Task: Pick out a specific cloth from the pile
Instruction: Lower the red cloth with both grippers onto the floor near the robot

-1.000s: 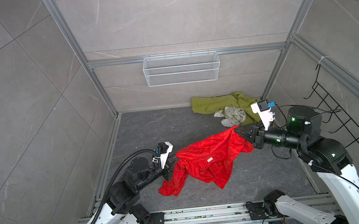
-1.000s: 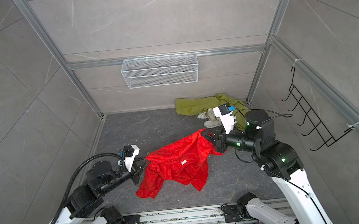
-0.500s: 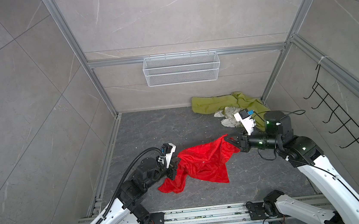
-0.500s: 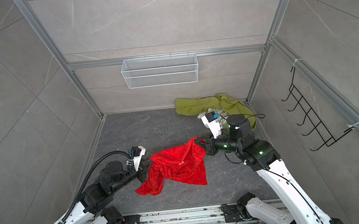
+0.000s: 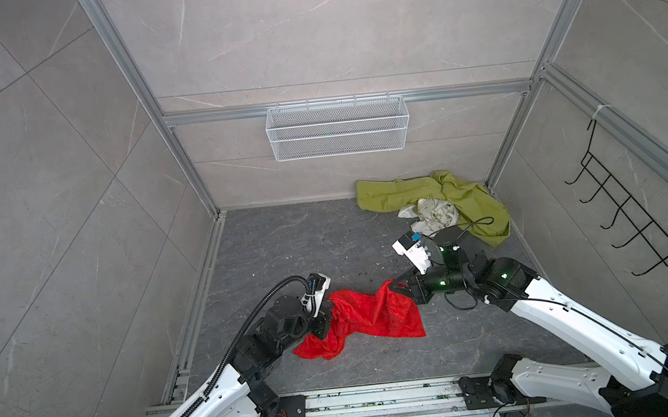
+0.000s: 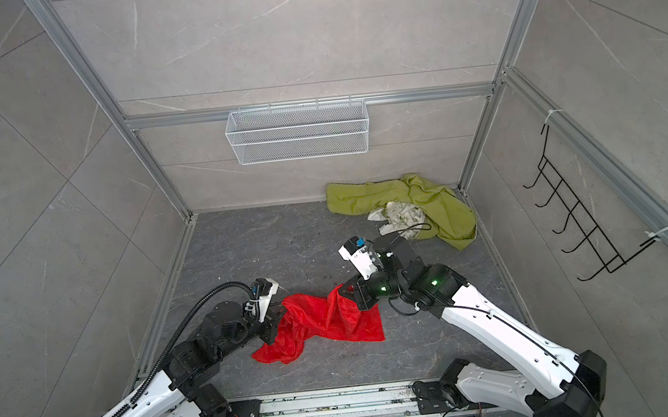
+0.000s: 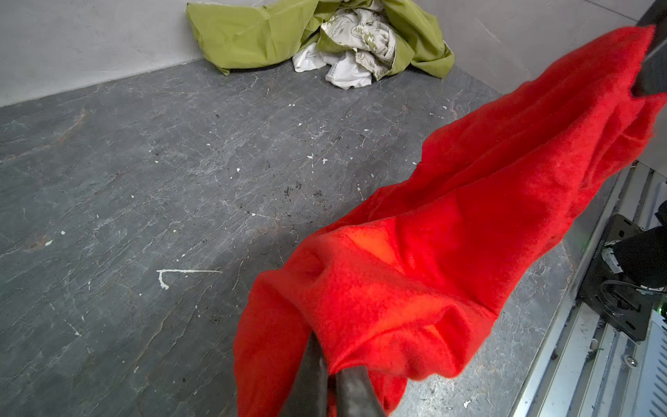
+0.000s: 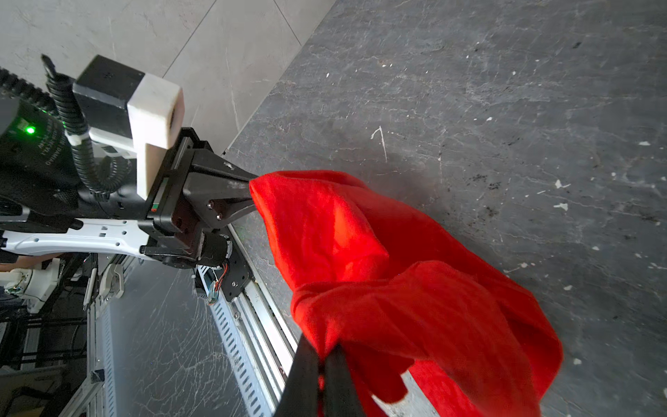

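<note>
Cloth (image 5: 376,316), red, sags at 6 o'clock on desk (image 5: 285,243), ends clamped in left tool (image 5: 327,318) and right tool (image 5: 395,288); pile (image 5: 448,198) at 1 o'clock, well apart. Step: probably set-down. Next: lower, let go together.

- The left arm (image 5: 224,389) reaches in low from the near edge, its left gripper (image 5: 327,318) clamped on one end of the red cloth (image 5: 370,319).
- The right arm (image 5: 564,321) stretches in low opposite, its right gripper (image 5: 395,288) pinching the other end.
</note>
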`<state>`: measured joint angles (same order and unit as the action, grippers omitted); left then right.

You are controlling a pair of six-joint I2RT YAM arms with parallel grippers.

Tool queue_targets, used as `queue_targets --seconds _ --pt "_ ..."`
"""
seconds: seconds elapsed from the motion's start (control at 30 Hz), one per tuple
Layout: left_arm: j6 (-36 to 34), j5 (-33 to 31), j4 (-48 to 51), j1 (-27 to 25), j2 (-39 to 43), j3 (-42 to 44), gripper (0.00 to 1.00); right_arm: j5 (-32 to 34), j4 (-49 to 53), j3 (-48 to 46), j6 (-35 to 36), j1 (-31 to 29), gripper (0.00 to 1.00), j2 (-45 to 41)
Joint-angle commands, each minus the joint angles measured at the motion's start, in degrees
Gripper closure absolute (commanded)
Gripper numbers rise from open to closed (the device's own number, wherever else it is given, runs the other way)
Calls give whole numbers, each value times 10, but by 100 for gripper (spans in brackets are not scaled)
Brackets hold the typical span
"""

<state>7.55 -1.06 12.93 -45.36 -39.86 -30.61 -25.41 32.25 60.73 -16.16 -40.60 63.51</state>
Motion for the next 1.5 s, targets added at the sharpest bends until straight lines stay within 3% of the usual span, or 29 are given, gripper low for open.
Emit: queue_targets --seconds 0.0,0.63,1.47 --pt "8 -6 0 -1 4 -7 100 17 -24 -15 -8 -12 100 8" --pt "72 -4 -6 -4 -34 9 100 46 -43 -43 -12 -27 100 38" --pt "135 -53 -16 -49 -97 32 100 93 -97 -130 -50 -29 100 61"
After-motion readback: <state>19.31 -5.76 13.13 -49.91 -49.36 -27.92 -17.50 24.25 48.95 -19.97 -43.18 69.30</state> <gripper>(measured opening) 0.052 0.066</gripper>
